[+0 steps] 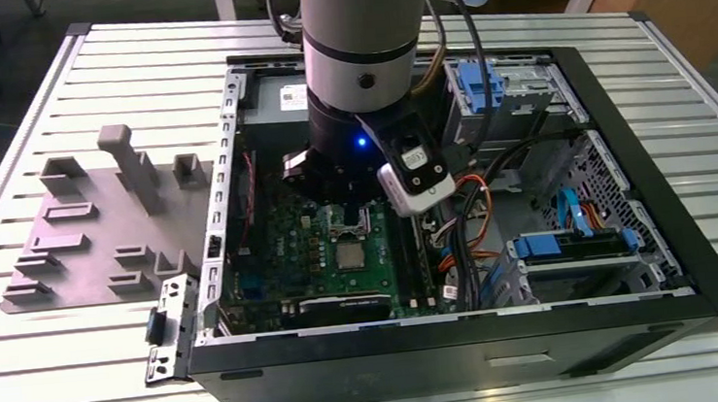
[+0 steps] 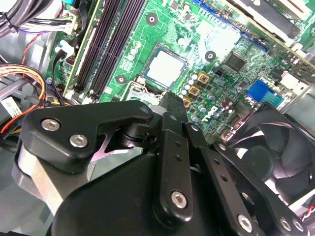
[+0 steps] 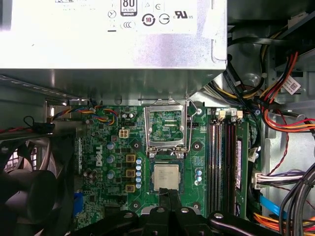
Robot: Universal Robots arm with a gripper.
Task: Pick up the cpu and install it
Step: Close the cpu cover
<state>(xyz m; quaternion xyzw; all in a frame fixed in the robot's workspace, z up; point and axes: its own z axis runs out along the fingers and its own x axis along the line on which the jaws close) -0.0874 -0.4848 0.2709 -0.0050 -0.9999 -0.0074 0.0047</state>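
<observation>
Cpu flat on motherboard, centre of exterior view. In first wrist view, pincer pressed together, empty, tips just beside cpu edge, contact unclear. Chip square, no long axis.

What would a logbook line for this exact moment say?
cpu: flat on motherboard, beside flipped-up socket frame | hand: shut, empty, tips close to cpu, contact unclear
</observation>
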